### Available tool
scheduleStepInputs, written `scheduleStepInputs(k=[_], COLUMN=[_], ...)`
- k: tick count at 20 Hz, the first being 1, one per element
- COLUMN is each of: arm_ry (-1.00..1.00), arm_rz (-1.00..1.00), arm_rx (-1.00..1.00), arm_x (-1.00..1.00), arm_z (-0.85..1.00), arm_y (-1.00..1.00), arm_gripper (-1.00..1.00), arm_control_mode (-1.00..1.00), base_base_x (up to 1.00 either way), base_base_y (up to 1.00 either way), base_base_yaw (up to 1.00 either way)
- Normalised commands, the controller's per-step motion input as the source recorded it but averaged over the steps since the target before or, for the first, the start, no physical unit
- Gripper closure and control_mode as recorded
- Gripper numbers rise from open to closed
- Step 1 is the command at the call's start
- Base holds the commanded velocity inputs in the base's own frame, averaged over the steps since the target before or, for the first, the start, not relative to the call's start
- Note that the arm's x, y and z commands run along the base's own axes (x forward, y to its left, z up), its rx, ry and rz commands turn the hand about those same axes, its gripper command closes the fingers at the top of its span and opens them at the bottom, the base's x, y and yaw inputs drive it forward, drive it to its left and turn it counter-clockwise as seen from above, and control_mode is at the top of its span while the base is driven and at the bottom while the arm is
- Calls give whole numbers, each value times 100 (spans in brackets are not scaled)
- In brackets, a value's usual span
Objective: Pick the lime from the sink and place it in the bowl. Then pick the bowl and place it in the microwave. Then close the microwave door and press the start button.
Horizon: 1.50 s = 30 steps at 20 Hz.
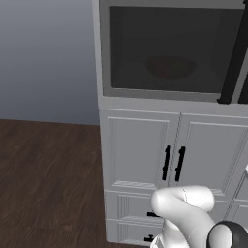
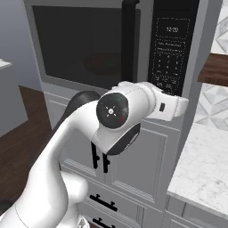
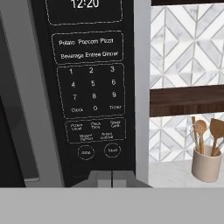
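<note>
The microwave [image 1: 104, 72] has its door [image 1: 169, 48] shut against the front, the black bar handle [image 2: 129, 40] standing upright. Through the tinted window the reddish-brown bowl [image 1: 169, 67] shows dimly on the turntable, also the bowl [image 2: 104, 62]. I cannot make out the lime inside it. The sink is out of view. My gripper [image 3: 112, 178] is shut with nothing between its fingers, close in front of the black keypad panel [image 3: 89, 87] and just below the round start button [image 3: 112, 150]. The gripper [image 2: 181, 105] reaches toward the panel's lower part.
Grey cabinet doors with black handles [image 1: 173, 163] stand under the microwave. To the right lie a marble counter [image 2: 205, 164], a dark wooden shelf [image 3: 186, 100] and a crock of wooden utensils [image 3: 205, 162]. My own arm [image 2: 111, 120] blocks the middle of the right base view.
</note>
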Motion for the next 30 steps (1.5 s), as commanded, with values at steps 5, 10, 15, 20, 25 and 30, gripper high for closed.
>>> scheduleStepInputs(k=[5,10,15,20,25,30], arm_ry=[0,0,0,0,0,0], arm_rz=[1,0,0,2,3,0], arm_rx=[0,0,0,0,1,0], arm_x=[5,17,30,8,9,15], arm_z=[-17,-6,0,-9,-5,-4], arm_y=[-3,0,-1,-12,-27,-1], arm_gripper=[100,100,100,100,100,100], arm_control_mode=[-100,-100,-100,-100,-100,-100], base_base_x=[0,0,0,0,0,0], base_base_y=[0,0,0,0,0,0], base_base_yaw=[0,0,0,0,0,0])
